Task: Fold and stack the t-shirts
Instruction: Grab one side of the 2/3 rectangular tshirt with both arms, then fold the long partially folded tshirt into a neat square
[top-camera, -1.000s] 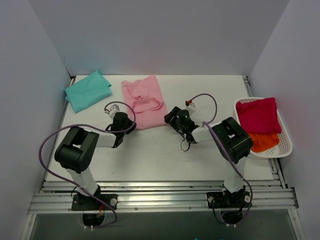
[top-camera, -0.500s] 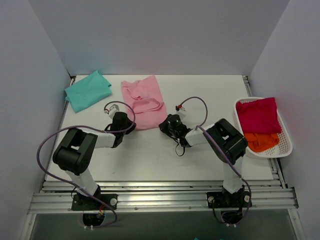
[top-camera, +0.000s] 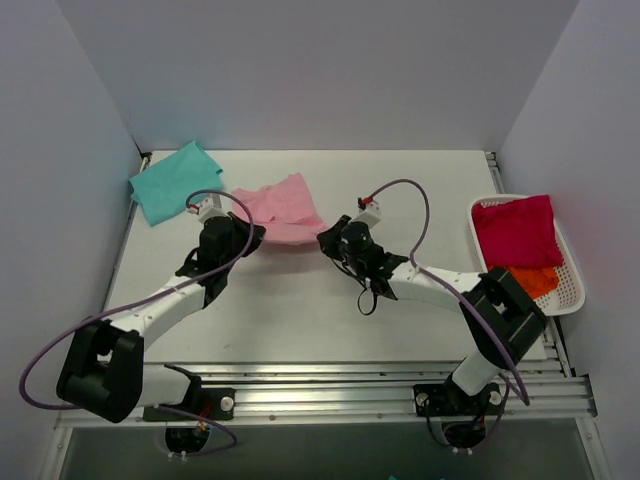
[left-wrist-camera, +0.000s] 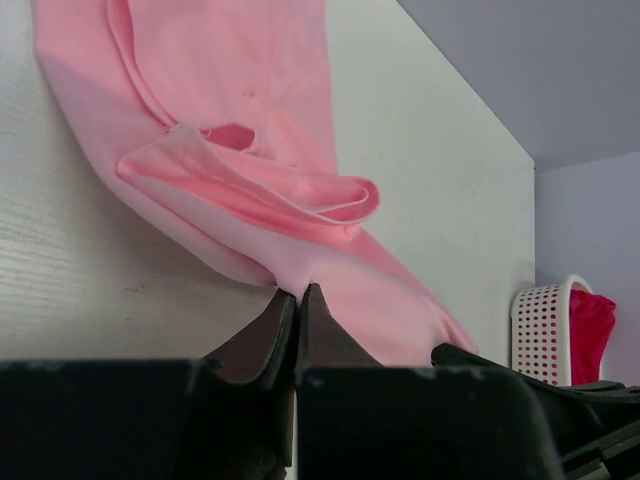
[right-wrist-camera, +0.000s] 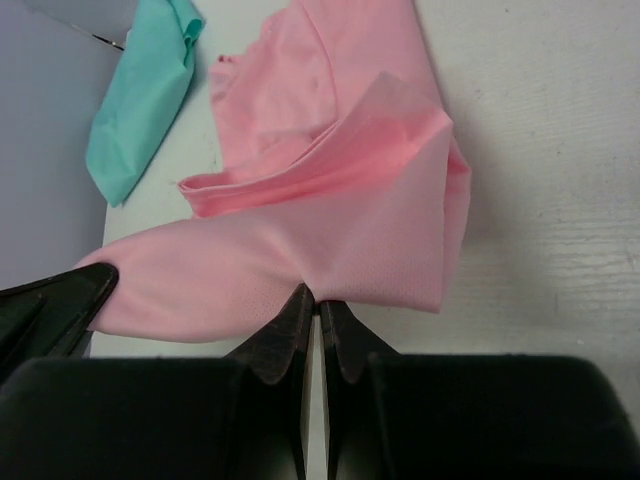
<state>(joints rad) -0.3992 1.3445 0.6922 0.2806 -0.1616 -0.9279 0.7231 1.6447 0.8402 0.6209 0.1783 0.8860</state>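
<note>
The white table fills the middle of my overhead feed. The white perforated basket sits on its right edge, and I place everything else from there.

Well left of the basket, about mid-table and toward the far side, lies the pink t-shirt. It is doubled over rather than flat. Its near edge is drawn taut into a line running left to right, so its long axis now lies across the table, pointing toward the basket at one end and away from it at the other. Behind that edge the cloth bunches in loose folds, and the rest trails toward the back wall.

Farther from the basket, beyond the pink shirt in the far left corner, is the teal t-shirt. It is folded into a compact slab and its long axis runs diagonally, from near-left to far-right.

Inside the basket a red cloth fills the far part, with an orange cloth under its near edge.

The left gripper has its fingers pinched tight on the pink shirt's near edge, at the corner away from the basket. The right gripper is clamped just as tightly on the same edge, at the corner nearer the basket. The two are apart, with the hem stretched between them.
</note>
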